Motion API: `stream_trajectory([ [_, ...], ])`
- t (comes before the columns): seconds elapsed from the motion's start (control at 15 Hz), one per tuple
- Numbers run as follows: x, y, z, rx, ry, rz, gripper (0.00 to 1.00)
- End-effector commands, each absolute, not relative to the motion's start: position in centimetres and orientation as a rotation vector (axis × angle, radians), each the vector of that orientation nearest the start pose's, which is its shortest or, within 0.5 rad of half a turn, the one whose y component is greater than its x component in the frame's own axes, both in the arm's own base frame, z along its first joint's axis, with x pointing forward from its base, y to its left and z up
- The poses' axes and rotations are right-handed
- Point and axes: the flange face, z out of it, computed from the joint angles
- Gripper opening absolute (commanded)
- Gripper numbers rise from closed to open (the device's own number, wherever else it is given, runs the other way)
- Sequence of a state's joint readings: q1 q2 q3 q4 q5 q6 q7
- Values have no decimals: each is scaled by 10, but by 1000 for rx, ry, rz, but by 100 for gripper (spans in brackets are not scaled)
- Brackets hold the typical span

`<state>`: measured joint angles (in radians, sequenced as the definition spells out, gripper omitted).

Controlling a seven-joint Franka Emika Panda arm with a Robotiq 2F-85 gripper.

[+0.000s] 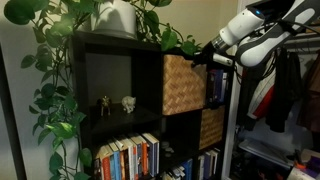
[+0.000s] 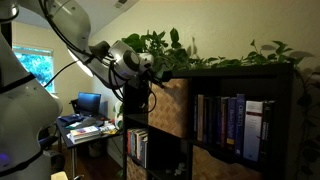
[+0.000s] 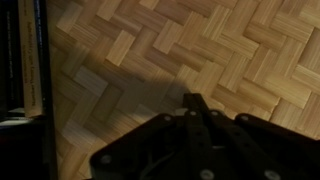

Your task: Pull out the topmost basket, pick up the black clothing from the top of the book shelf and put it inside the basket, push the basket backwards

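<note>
The pincer (image 3: 190, 98) is clenched and empty, its tips at the basket (image 3: 215, 45) front near the 1 o'clock corner. What it is set to do next I can't tell. The basket fills the shelf's (image 1: 100, 42) top middle cell. The clothing is not discernible.

The gripper (image 1: 204, 54) of a white arm (image 1: 255, 35) sits at the tan basket (image 1: 183, 85) in a black shelf (image 1: 120, 40). Leafy vines (image 1: 55, 95) drape its top.

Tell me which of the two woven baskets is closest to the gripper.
The upper one, the light tan basket: the gripper is right by its top front edge. The darker golden-brown basket sits lower in the shelf, away from it.
</note>
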<state>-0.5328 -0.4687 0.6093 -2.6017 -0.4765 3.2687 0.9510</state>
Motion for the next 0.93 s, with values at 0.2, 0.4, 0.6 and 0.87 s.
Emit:
stream_trajectory([
  [0.2,437,110,502,-2628,288,-1488,39],
  [0.4,435,126,507,-2640,231,-1397,58],
  [0.6,431,134,518,-2733,191,-1244,79],
  [0.87,431,124,537,-2890,142,-1111,99],
])
